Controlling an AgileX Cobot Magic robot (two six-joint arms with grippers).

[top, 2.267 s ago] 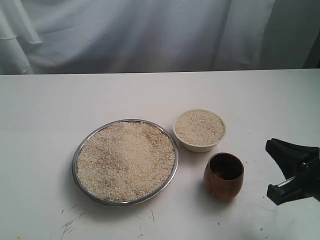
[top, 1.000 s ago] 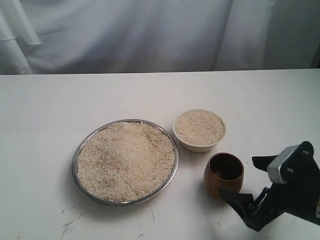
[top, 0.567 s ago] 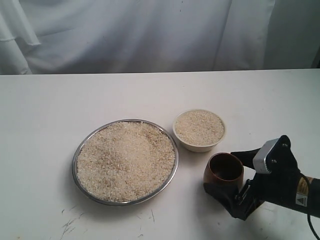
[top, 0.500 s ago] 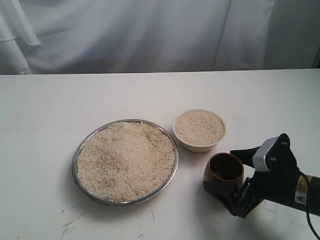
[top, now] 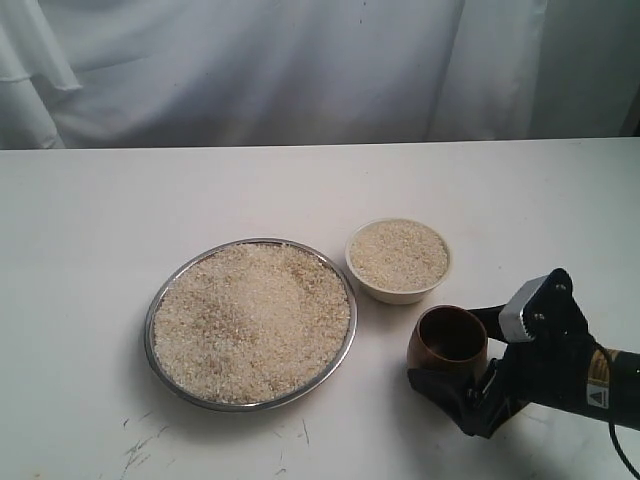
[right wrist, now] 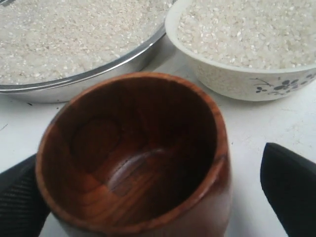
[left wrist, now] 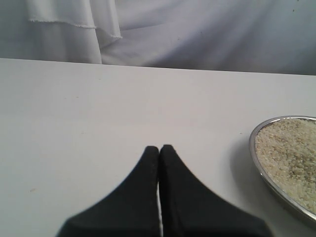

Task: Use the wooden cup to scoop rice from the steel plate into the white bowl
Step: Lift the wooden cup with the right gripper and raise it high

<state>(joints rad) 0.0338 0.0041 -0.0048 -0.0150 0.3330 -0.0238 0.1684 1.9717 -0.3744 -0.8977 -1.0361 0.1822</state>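
Looking across the exterior view, the steel plate (top: 150, 330) lies near the middle of the table (top: 100, 220), heaped with rice (top: 250, 320). The white bowl (top: 385, 290), also full of rice, stands just beside the plate at its two o'clock. The wooden cup (top: 438, 342) stands upright at the bowl's five o'clock, apart from both. The right pincer (top: 458, 350) reaches in from four o'clock, released, with the cup between its spread fingers (top: 432, 387). From the left wrist view, the left pincer (left wrist: 159, 148) is clenched on nothing above bare table, near the plate's rim (left wrist: 254, 148), with a white curtain (left wrist: 197, 29) behind. From the right wrist view, the cup (right wrist: 133, 153) is empty. One black finger sits close against its wall, though I cannot tell whether it touches, and the other stands clear.
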